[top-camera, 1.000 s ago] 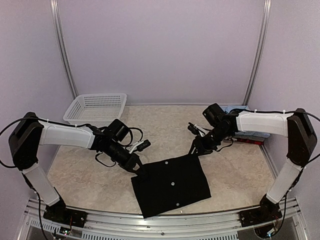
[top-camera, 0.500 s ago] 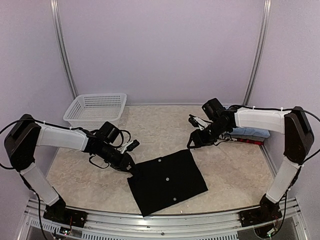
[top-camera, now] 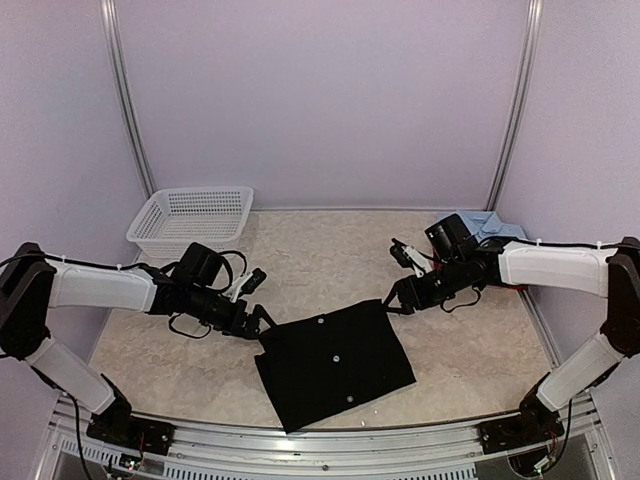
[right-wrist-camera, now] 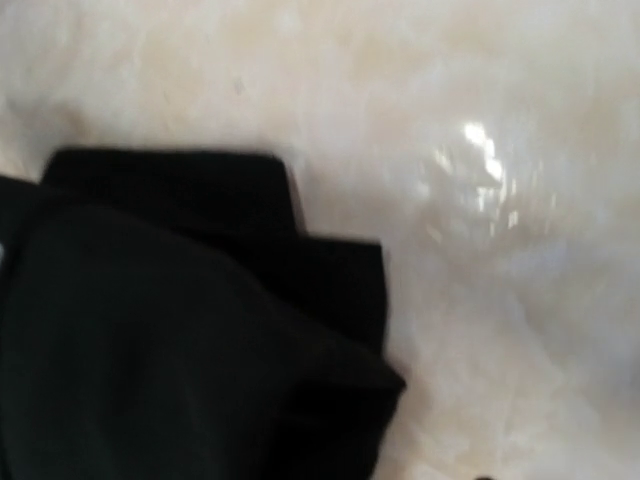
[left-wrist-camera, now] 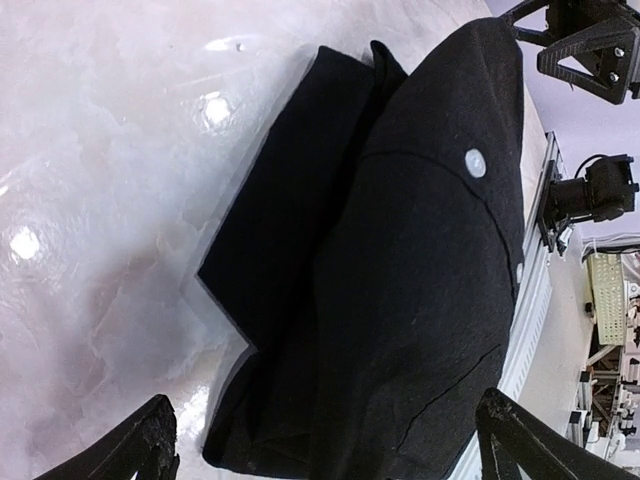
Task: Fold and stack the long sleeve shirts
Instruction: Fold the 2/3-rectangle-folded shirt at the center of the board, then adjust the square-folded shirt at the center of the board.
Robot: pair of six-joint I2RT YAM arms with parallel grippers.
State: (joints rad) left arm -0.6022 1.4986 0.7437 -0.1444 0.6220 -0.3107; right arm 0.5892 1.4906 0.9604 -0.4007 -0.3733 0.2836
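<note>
- Black button-front shirt [top-camera: 335,365], folded square, lies flat on the beige marbled desk [top-camera: 330,250] near its front edge.
- Left end effector [top-camera: 262,322] at the shirt's left corner, fingers [left-wrist-camera: 148,452] spread wide, holding nothing.
- Right end effector [top-camera: 393,303] by the far right corner; it is partly open; we cannot tell whether it is moving.

A white mesh basket [top-camera: 176,238] sits at the table's [top-camera: 320,258] far left.
</note>
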